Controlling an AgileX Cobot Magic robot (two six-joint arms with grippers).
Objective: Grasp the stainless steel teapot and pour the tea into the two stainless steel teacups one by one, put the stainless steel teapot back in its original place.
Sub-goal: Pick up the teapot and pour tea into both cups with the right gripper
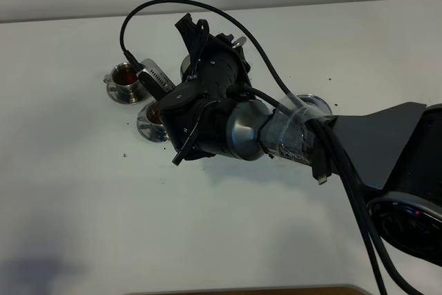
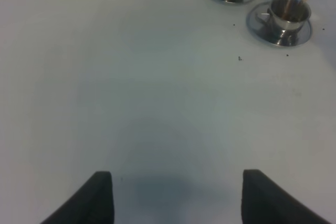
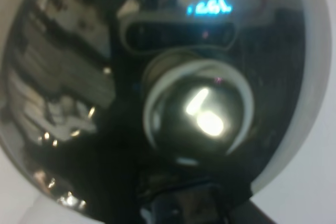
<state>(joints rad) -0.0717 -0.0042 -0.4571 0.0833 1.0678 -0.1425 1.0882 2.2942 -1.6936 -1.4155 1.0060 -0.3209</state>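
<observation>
Item: white table [image 1: 228,240], holding a steel tea set grouped toward its far edge. Farther teacup [image 1: 126,77] on its saucer, nearest the far-left corner; dark reddish tea [image 1: 126,72] visible inside, so this cup counts as filled. Nearer teacup [image 1: 155,117] on its own saucer, just beside the first and partly hidden under the right arm; the left wrist view shows its inside brownish, level not readable. Stainless steel teapot [image 3: 157,98]: fills the right wrist view, knobbed lid [image 3: 199,116] close to the camera, largely hidden in the overhead view, where its spout [image 1: 157,77] reaches toward the cups. Right gripper [image 1: 207,67]: clenched, judged to be grasping the teapot's handle, though the contact itself is hidden. Left gripper [image 2: 176,198]: released, fingers apart, nothing between them, hovering over bare table well apart from the cups. Empty round saucer [image 1: 314,105] behind the right forearm: judged the teapot's place. Remaining: finish the second pour if needed, return the teapot.
</observation>
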